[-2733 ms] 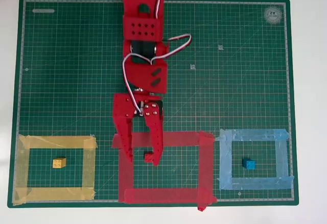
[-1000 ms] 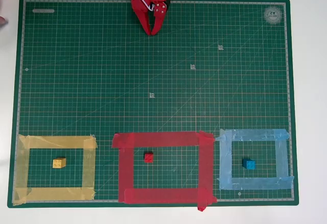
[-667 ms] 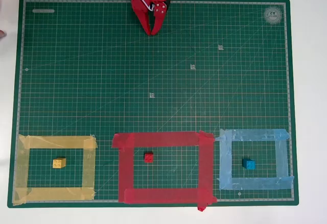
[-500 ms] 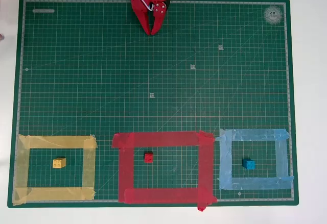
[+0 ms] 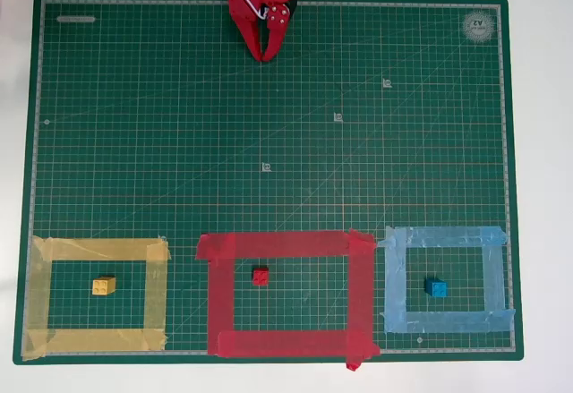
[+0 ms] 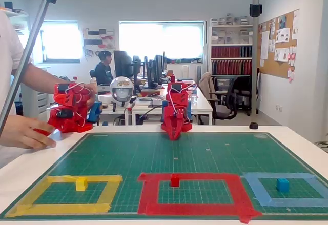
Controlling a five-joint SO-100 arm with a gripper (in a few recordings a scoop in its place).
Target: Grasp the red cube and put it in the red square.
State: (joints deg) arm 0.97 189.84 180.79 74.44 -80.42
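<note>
The red cube sits inside the red square; the hand hangs well behind it, at the mat's far edge.

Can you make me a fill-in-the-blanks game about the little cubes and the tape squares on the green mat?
1. The red cube sits inside the ____ square.
2. The cube inside the yellow tape outline is ____.
3. In the overhead view, the blue cube lies to the ____ of the red cube.
4. The gripper is at the far edge of the mat, with its jaws ____.

Missing words: red; yellow; right; shut
</note>
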